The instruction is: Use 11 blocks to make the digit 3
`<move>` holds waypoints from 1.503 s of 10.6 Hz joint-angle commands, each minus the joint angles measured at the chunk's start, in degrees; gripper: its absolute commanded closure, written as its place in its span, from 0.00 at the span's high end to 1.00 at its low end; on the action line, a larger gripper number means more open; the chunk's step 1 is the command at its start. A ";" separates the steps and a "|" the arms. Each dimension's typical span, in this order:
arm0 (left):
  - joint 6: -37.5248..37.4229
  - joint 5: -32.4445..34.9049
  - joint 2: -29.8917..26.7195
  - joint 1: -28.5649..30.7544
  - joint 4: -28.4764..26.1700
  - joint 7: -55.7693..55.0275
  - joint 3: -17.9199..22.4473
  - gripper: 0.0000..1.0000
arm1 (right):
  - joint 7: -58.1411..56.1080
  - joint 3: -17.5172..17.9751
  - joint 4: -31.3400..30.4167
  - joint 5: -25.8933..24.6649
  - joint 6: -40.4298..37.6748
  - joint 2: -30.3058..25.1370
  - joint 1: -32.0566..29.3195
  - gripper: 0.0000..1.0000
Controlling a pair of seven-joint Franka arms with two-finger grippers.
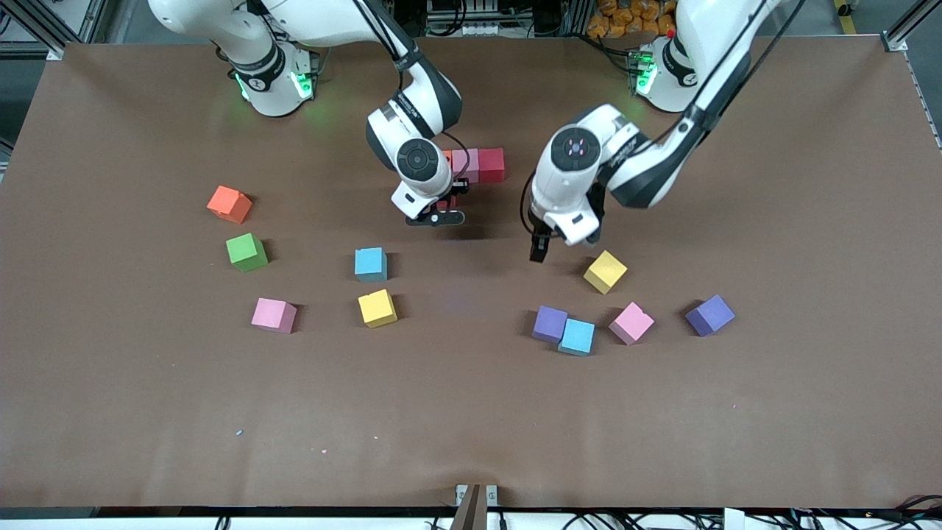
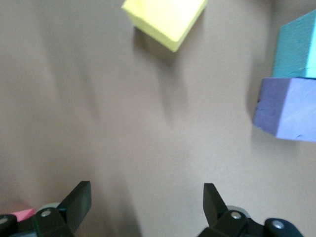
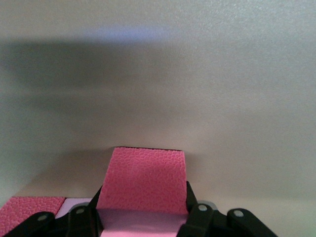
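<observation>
Front: right gripper (image 1: 436,213) clamped on a red block (image 1: 447,200) beside the pink-and-red row (image 1: 478,165), left gripper (image 1: 548,246) spread over bare table (image 1: 471,412) near a yellow block (image 1: 605,271); left wrist: fingers (image 2: 78,200) apart, nothing held; right wrist: red block (image 3: 143,180) pinched.

orange cubes (image 1: 229,204): 2 | green cube (image 1: 246,252): 1 | light blue cubes (image 1: 370,264): 2 | yellow cubes (image 1: 377,308): 2 | purple cubes (image 1: 550,324): 2 | pink cubes (image 1: 274,315): 3 | red cubes (image 1: 491,164): 2

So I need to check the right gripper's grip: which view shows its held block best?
The right wrist view: the right gripper is shut on a red block. In the front view the arm hides most of it. The left wrist view misses it.
</observation>
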 commanded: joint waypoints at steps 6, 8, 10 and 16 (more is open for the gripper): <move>-2.03 3.84 7.22 3.47 11.44 11.42 1.79 1.00 | -3.08 -0.62 -2.28 0.30 -0.99 -0.28 -0.84 0.36; -2.03 4.98 8.90 3.56 13.30 13.88 2.24 1.00 | -3.17 -0.80 -2.72 0.21 -0.99 -0.28 -0.84 0.37; -2.03 6.04 9.08 3.74 13.22 14.15 3.37 1.00 | -3.09 -0.80 -2.72 0.21 -0.99 -0.28 -0.84 0.50; -2.03 5.61 11.01 3.12 15.85 18.02 3.91 1.00 | -2.91 -0.89 -0.27 0.30 -7.12 -3.18 -2.49 1.00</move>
